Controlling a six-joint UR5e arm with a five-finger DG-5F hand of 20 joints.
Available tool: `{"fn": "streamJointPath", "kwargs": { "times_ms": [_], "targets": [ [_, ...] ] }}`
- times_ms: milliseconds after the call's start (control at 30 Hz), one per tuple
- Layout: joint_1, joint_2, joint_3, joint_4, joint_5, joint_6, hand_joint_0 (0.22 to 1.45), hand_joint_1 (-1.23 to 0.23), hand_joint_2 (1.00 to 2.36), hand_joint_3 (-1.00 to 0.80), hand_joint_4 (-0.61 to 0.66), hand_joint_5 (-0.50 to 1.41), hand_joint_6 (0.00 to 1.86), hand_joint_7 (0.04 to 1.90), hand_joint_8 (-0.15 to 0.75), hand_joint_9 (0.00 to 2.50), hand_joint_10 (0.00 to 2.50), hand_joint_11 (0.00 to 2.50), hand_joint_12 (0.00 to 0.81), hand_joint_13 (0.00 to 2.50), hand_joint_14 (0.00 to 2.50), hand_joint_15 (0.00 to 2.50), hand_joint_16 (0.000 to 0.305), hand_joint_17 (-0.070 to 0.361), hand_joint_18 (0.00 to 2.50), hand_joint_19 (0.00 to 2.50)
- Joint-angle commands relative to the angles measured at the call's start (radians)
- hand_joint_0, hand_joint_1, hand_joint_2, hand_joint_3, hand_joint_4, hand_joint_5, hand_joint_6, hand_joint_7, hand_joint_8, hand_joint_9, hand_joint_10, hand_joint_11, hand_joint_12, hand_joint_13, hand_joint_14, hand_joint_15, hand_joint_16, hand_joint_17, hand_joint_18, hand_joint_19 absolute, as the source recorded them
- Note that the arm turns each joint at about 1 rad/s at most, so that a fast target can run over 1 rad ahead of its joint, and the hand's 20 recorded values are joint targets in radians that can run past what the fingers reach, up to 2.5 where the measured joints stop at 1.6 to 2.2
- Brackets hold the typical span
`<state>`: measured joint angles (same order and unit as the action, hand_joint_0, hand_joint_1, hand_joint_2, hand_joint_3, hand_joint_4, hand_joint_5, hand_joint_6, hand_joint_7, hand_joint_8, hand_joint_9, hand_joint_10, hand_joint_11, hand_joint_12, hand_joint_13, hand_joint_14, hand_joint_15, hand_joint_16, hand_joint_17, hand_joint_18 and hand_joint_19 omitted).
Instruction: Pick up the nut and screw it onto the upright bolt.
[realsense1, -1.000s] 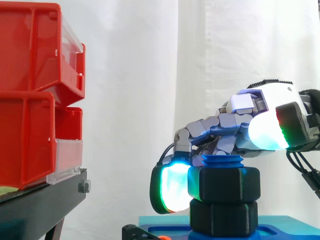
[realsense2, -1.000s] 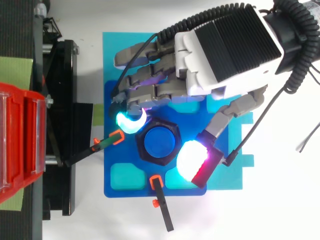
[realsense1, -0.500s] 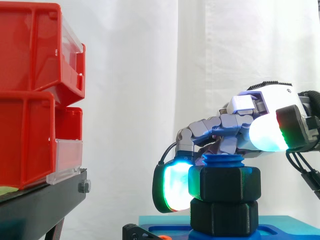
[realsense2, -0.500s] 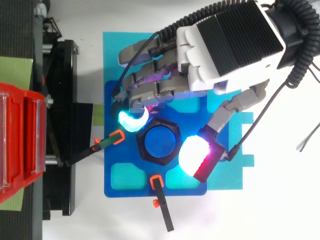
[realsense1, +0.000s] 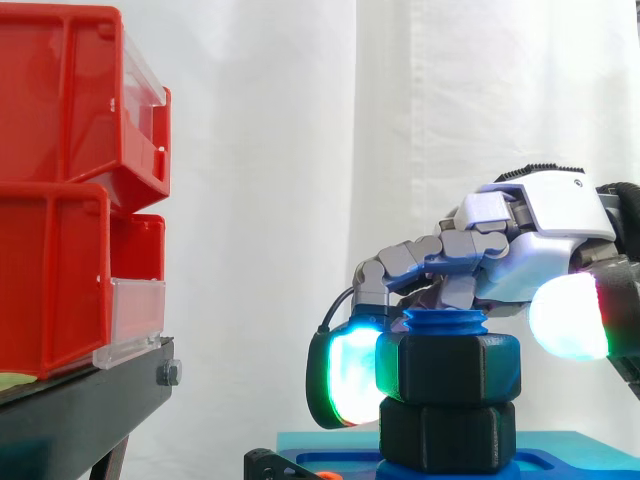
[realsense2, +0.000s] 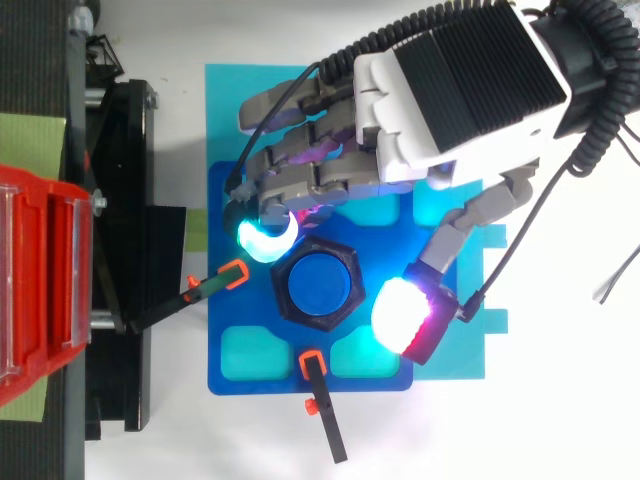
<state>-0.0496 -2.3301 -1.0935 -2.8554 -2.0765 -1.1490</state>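
Top view: the robot hand (realsense2: 450, 90) straddles the black hex nut (realsense2: 288, 302) on the blue bolt (realsense2: 318, 283), one glowing fingertip (realsense2: 262, 238) touching, thumb clear, gripping nothing.

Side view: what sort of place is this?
Probably a robotics lab bench: a robot hand at a black nut on a blue bolt, red bins on a black stand, white curtain behind.
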Motion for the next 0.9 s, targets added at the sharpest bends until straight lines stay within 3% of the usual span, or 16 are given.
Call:
{"fn": "streamJointPath", "kwargs": {
  "times_ms": [0, 467, 633, 733, 867],
  "targets": [
    [-0.001, 0.0, 0.001, 0.001, 0.0, 0.0, 0.4, -0.51, 1.0, -0.5, 0.24, 0.0, 0.54, 1.32, 0.319, 0.98, 0.0, 0.0, 0.329, 0.59, 0.0, 0.0, 0.045, 0.102, 0.32, 0.0],
    [-0.001, 0.0, 0.001, 0.004, -0.002, 0.002, 0.42, -0.42, 1.0, -0.5, 0.24, 0.0, 0.5, 1.4, 0.312, 0.98, 0.0, 0.0, 0.321, 0.58, 0.0, 0.0, 0.044, 0.1, 0.3, 0.0],
    [-0.003, 0.0, 0.0, 0.001, -0.008, 0.002, 0.42, -0.38, 1.0, -0.5, 0.28, -0.06, 0.5, 1.19, 0.31, 0.95, 0.0, 0.0, 0.326, 0.58, 0.0, 0.0, 0.045, 0.102, 0.3, 0.0],
    [-0.006, 0.0, 0.001, 0.004, -0.016, 0.005, 0.42, -0.37, 1.0, -0.5, 0.28, -0.08, 0.5, 1.16, 0.315, 0.95, 0.0, 0.0, 0.332, 0.57, 0.0, 0.0, 0.047, 0.105, 0.29, 0.0],
    [-0.012, 0.002, 0.027, -0.001, -0.033, 0.005, 0.41, -0.36, 1.0, -0.5, 0.29, -0.11, 0.5, 1.08, 0.311, 0.91, 0.0, 0.0, 0.34, 0.56, 0.0, 0.0, 0.049, 0.11, 0.29, 0.0]
  ]
}}
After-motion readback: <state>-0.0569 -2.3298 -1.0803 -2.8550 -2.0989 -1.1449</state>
